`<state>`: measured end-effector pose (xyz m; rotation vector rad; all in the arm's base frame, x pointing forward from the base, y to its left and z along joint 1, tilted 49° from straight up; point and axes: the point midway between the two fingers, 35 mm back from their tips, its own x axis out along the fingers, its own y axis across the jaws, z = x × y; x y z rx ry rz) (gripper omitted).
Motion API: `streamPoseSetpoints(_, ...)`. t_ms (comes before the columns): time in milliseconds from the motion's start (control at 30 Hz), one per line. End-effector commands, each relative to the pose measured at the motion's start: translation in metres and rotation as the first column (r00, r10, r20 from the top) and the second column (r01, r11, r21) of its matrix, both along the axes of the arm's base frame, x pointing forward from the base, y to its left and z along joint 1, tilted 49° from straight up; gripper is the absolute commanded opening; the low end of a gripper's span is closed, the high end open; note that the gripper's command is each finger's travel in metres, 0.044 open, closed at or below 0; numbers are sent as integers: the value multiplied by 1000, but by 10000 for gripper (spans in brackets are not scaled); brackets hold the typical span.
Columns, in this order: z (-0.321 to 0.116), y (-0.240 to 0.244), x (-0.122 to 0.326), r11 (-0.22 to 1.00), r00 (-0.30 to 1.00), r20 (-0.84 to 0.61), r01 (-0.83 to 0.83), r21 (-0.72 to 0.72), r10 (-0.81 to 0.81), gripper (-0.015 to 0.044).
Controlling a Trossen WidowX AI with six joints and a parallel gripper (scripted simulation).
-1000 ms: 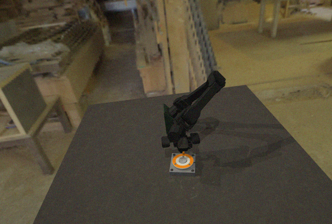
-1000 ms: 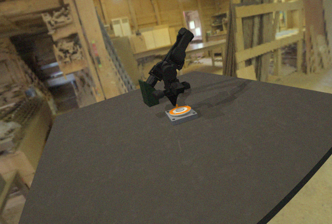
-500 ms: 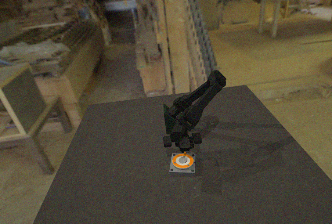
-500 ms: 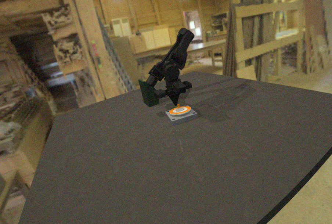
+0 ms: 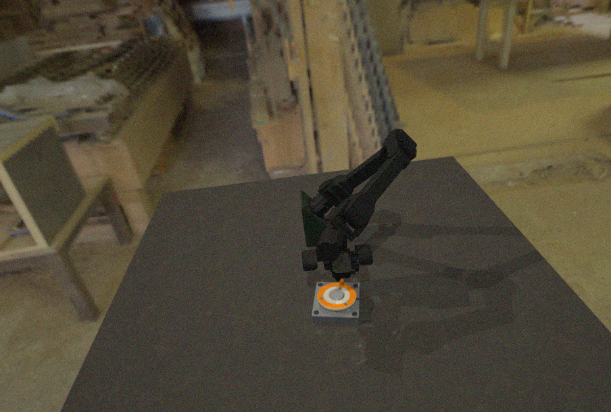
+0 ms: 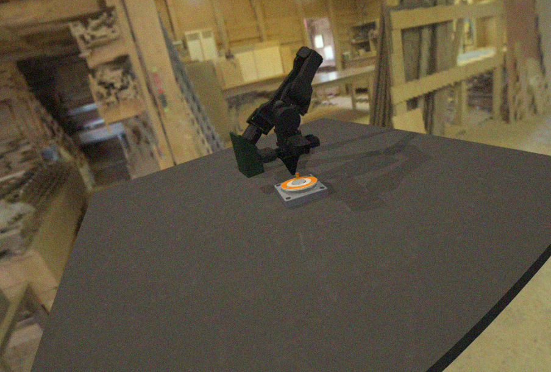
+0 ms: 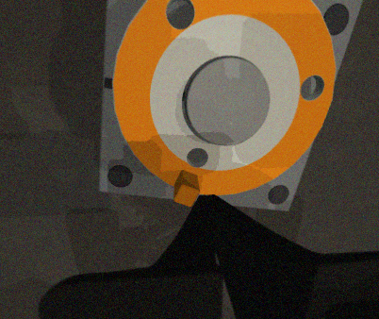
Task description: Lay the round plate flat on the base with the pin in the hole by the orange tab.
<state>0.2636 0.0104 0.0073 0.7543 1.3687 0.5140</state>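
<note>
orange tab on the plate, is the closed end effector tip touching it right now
Touching, as far as the wrist view shows: the shut end effector tip meets the orange tab at the plate rim with no visible gap.

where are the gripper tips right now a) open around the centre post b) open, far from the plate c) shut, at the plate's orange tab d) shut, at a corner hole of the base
c: in the wrist view the gripper is shut, its tip right beside the orange tab at the plate rim.
</note>
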Motion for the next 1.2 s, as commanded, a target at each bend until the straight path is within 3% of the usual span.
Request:
streamPoseSetpoints(0, 4, 9, 1, 1000, 1000, 4, -15, 27, 15, 0)
streamPoseSetpoints(1167, 12, 14, 8, 999, 1000, 5, -15, 28, 15, 0)
